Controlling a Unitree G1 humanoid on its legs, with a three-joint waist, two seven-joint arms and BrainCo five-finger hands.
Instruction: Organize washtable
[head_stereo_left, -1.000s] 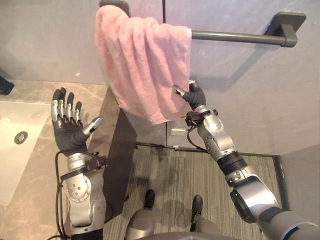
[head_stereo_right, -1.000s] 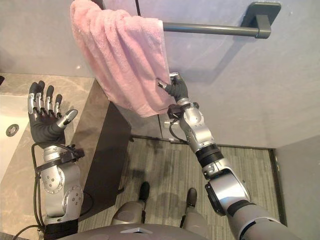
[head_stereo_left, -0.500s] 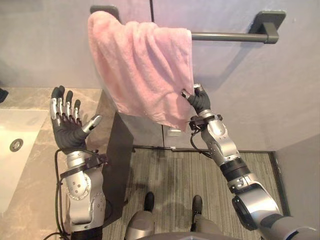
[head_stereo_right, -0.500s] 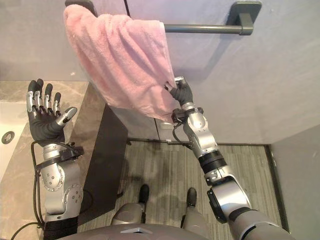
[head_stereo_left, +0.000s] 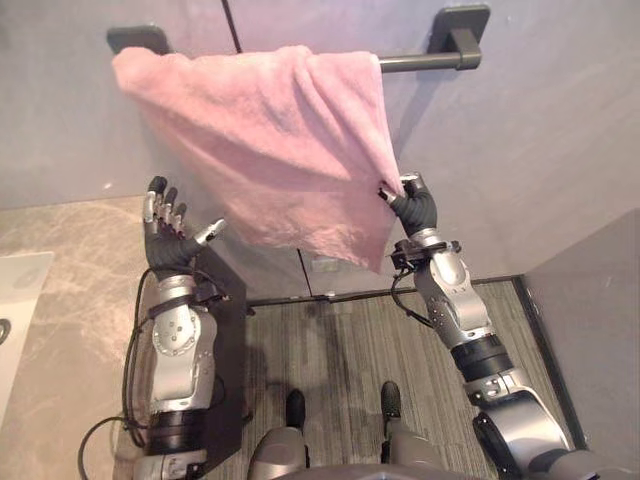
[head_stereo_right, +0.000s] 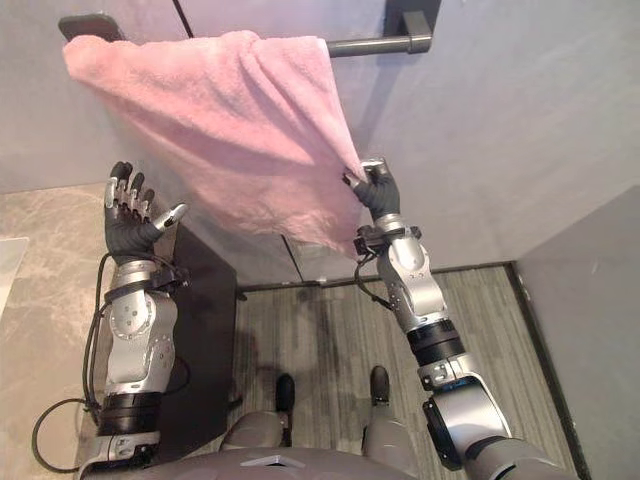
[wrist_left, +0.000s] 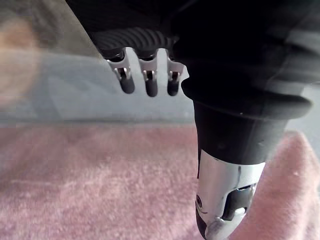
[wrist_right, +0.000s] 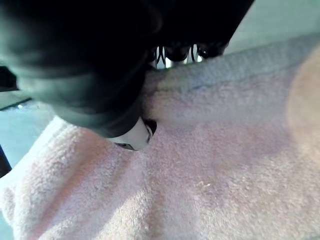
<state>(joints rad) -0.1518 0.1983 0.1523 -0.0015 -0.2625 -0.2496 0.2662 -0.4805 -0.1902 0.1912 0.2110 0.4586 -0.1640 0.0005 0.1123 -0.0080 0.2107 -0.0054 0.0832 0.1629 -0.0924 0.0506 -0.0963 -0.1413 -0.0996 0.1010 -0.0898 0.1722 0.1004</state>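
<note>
A pink towel (head_stereo_left: 270, 150) hangs over the dark wall rail (head_stereo_left: 420, 62) and is spread wide, its right edge pulled out to the right. My right hand (head_stereo_left: 412, 207) pinches that right edge at mid-height, thumb and fingers closed on the cloth; the same pink towel (wrist_right: 210, 165) shows under the thumb in the right wrist view. My left hand (head_stereo_left: 170, 238) is raised palm-up with straight fingers below the towel's left part, apart from it. Past the left hand (wrist_left: 225, 110) in its wrist view lies the pink towel (wrist_left: 100, 180).
The marble washtable top (head_stereo_left: 60, 300) lies at the left, with a white sink edge (head_stereo_left: 15, 300) at the far left. A dark cabinet side (head_stereo_left: 225, 340) drops to the striped floor (head_stereo_left: 340, 340). The grey wall (head_stereo_left: 540, 130) stands behind the rail.
The camera has swung right. My right hand has drawn the towel's right edge outward, spreading the towel wider along the rail. The left hand stays raised and open.
</note>
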